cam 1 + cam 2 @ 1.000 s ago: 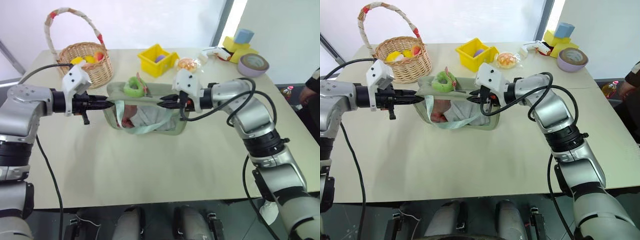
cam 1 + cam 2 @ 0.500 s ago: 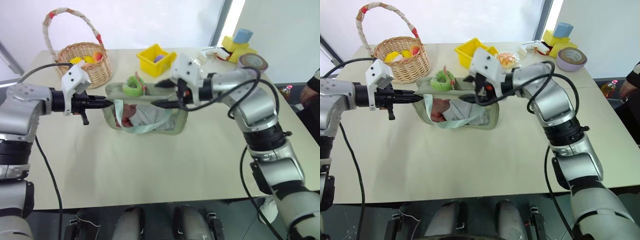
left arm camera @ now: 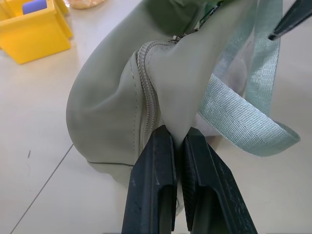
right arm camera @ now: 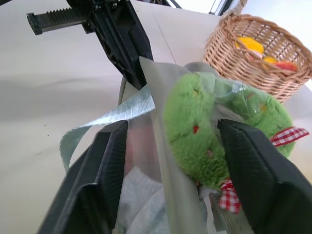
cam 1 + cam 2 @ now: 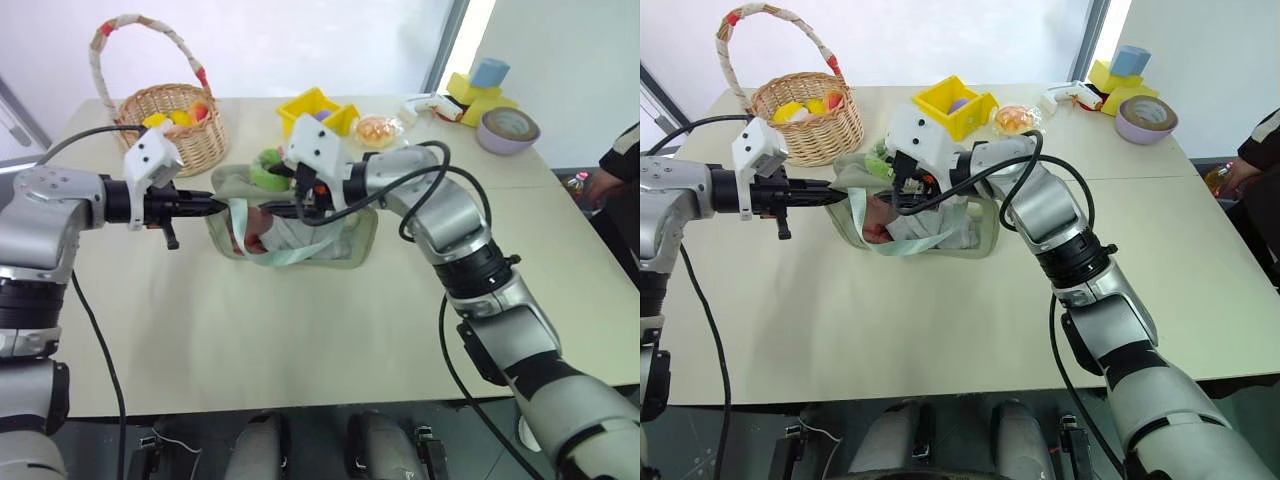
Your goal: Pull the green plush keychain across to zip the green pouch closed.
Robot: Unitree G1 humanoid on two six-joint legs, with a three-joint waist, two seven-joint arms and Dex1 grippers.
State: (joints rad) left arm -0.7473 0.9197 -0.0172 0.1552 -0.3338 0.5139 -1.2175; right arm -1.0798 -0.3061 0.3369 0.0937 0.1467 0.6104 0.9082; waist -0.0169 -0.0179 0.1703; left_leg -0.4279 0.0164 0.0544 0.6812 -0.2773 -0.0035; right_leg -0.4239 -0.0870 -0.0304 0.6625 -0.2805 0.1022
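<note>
The green pouch (image 5: pixel 340 240) lies mid-table, with its mint strap (image 3: pixel 234 107) hanging over the clear front. My left gripper (image 3: pixel 178 141) is shut on the fabric at the pouch's left end, beside the zipper. The green plush keychain (image 4: pixel 195 131) sits at the pouch's top edge near that left end, also seen as the keychain (image 5: pixel 265 172) in the left eye view. My right gripper (image 4: pixel 174 127) reaches in from the right and stands open. One of its fingers (image 4: pixel 109 165) is on each side of the plush. The pouch's green fabric edge lies between one finger and the plush.
A wicker basket (image 5: pixel 175 130) with fruit stands at the back left, and a yellow bin (image 5: pixel 318 108) just behind the pouch. An orange wrapped item (image 5: pixel 375 130), a tape roll (image 5: pixel 507 128) and foam blocks (image 5: pixel 480 85) are at the back right. A person's arm (image 5: pixel 612 170) shows at the right edge.
My right gripper let go of the pouch's right end, opened, and swung left along the top to straddle the keychain. The left gripper kept still, holding the pouch.
</note>
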